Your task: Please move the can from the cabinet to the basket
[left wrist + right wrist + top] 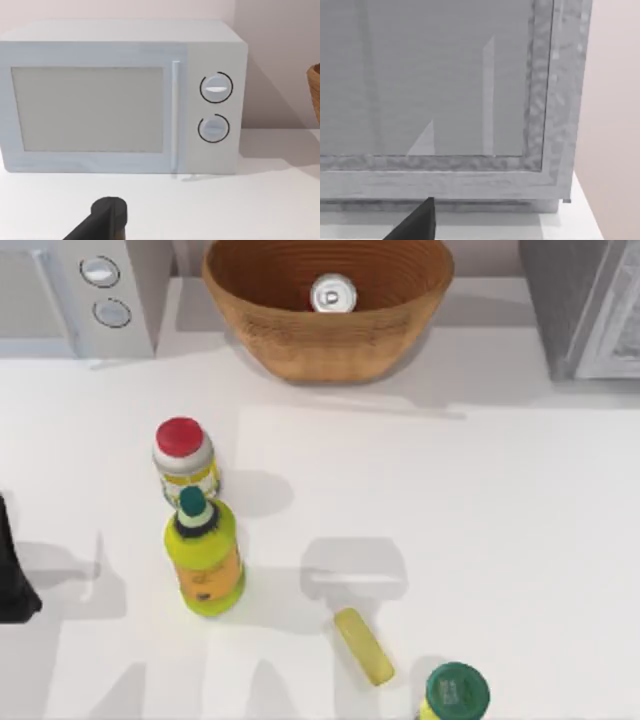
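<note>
The can (333,294) stands upright inside the basket (300,345) at the back middle of the table, its silver top facing up. The grey cabinet (590,305) is at the back right. Its pale framed door (430,85) is close in front of the right wrist camera and looks closed. A dark part of my right gripper (417,222) shows low before that door, holding nothing I can see. My left arm (12,575) is parked at the table's left edge, and a dark part of its gripper (107,217) points toward the white appliance. The basket's rim (315,92) shows at that view's edge.
A white appliance with two round knobs (90,290) stands at the back left. A red-capped jar (183,455) and a yellow bottle with a green cap (203,555) stand left of centre. A small yellow bar (363,645) and another green-capped bottle (455,692) are near the front edge.
</note>
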